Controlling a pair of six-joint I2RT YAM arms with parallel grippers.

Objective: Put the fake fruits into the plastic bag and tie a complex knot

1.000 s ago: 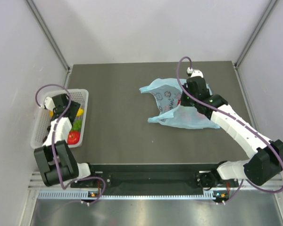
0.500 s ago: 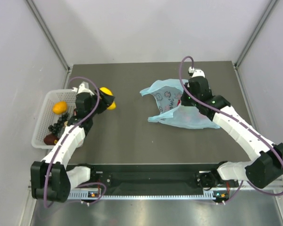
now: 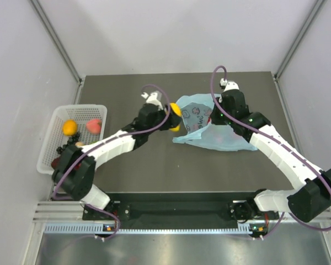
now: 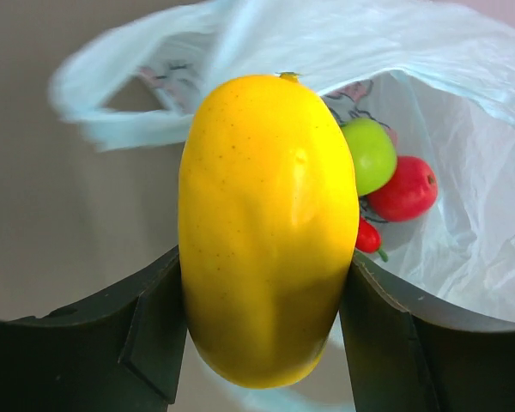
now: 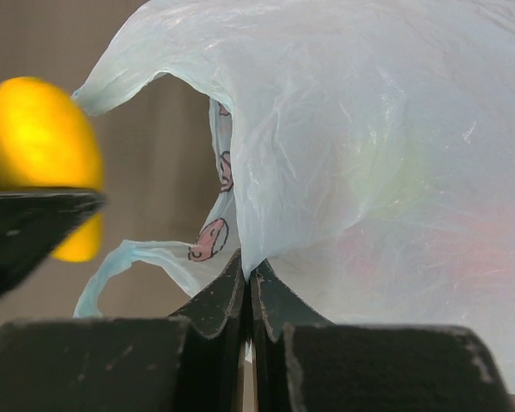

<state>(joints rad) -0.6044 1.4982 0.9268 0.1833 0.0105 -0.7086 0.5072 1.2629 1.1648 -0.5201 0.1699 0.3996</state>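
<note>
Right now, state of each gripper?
Left gripper: closed on the yellow mango.
Right gripper: shut, pinching the plastic bag.

Top cam: fixed, high over the near edge, you look down and forward. The whole table (image 3: 149, 165) fits, near edge at frame bottom, so it's your far, wide view. Left wrist cam: you look out along the left gripper (image 4: 262, 330), very close. The mango (image 4: 270, 223) fills mid-frame, open bag (image 4: 463, 215) mouth right behind it. Right wrist cam: you look along the right gripper (image 5: 247, 279), close up against the bag wall, facing the mango side. Overlap: all three catch mango and bag. Right wrist also gets a left gripper finger (image 5: 26, 227) at its left edge.
</note>
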